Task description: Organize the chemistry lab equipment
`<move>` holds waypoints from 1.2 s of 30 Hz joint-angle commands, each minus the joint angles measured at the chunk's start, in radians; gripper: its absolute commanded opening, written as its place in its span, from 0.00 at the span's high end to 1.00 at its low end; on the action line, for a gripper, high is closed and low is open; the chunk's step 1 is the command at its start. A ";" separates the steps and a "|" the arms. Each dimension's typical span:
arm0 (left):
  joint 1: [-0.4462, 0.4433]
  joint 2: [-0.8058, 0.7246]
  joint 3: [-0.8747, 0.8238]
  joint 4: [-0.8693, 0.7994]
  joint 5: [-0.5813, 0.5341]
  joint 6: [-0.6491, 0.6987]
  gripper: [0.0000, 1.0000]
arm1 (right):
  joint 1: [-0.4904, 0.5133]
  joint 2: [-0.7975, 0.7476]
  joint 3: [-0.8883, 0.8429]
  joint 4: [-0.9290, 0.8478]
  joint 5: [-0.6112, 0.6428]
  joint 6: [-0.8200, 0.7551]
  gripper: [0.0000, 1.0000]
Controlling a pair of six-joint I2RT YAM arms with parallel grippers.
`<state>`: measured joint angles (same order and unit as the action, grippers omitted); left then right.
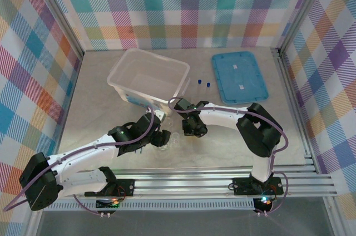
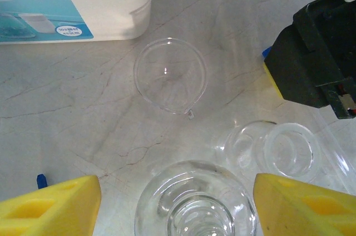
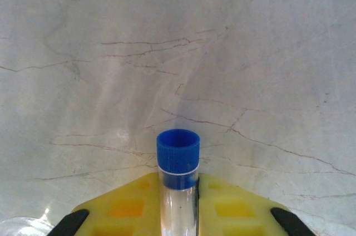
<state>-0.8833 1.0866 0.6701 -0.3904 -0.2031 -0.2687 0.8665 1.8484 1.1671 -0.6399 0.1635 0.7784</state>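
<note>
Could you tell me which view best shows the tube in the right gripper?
Right wrist: the blue-capped tube sits close up between the right gripper's yellow pads. Top and left wrist views give mostly the gripper's dark body.

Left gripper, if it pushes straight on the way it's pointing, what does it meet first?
Likely the round glass flask, sitting just ahead between the open jaws of the left gripper, though depth is hard to judge from the wrist view.

Blue-capped clear tube [image 3: 178,188], yellow end effector pads [image 3: 125,208], grey-veined, perhaps beige table [image 3: 167,52], pastel plaid walls [image 1: 194,8].
</note>
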 commanded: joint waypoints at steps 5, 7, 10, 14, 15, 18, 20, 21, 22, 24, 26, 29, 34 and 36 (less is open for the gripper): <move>-0.014 0.015 0.041 0.020 0.037 0.004 0.27 | 0.006 -0.082 -0.027 -0.014 0.077 0.006 0.83; -0.015 0.003 0.031 0.049 0.080 0.010 0.27 | 0.003 -0.120 -0.032 -0.018 0.084 0.002 0.83; -0.014 -0.029 0.017 0.088 0.120 0.004 0.27 | 0.000 -0.175 -0.035 -0.033 0.102 0.002 0.83; -0.014 -0.059 0.015 0.121 0.157 -0.001 0.27 | -0.003 -0.267 -0.041 -0.043 0.135 -0.001 0.83; -0.014 -0.063 0.017 0.144 0.170 -0.002 0.26 | -0.004 -0.289 -0.040 -0.046 0.145 -0.003 0.83; -0.014 -0.076 0.019 0.182 0.212 -0.018 0.26 | -0.007 -0.353 -0.028 -0.056 0.176 -0.016 0.82; -0.014 -0.080 0.008 0.227 0.249 -0.042 0.25 | -0.008 -0.381 -0.009 -0.071 0.195 -0.021 0.82; -0.014 -0.079 0.004 0.250 0.268 -0.055 0.25 | -0.007 -0.391 -0.001 -0.074 0.201 -0.023 0.82; -0.014 -0.077 -0.002 0.278 0.290 -0.071 0.25 | -0.007 -0.402 0.006 -0.076 0.209 -0.024 0.82; -0.014 -0.066 -0.010 0.325 0.326 -0.103 0.25 | -0.007 -0.425 0.018 -0.075 0.221 -0.024 0.82; -0.014 -0.048 -0.014 0.370 0.357 -0.134 0.25 | -0.007 -0.448 0.024 -0.069 0.231 -0.018 0.82; -0.014 -0.025 -0.022 0.434 0.396 -0.173 0.25 | -0.007 -0.476 0.035 -0.055 0.234 -0.011 0.82; -0.013 0.023 -0.032 0.544 0.459 -0.239 0.24 | -0.007 -0.504 0.060 -0.033 0.231 -0.006 0.82; -0.013 0.042 -0.036 0.576 0.474 -0.257 0.24 | -0.007 -0.511 0.072 -0.022 0.216 -0.006 0.82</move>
<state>-0.8833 1.1103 0.6502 0.0776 0.2104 -0.4698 0.8635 1.3636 1.1976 -0.6785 0.3779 0.7708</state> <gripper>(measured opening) 0.758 0.184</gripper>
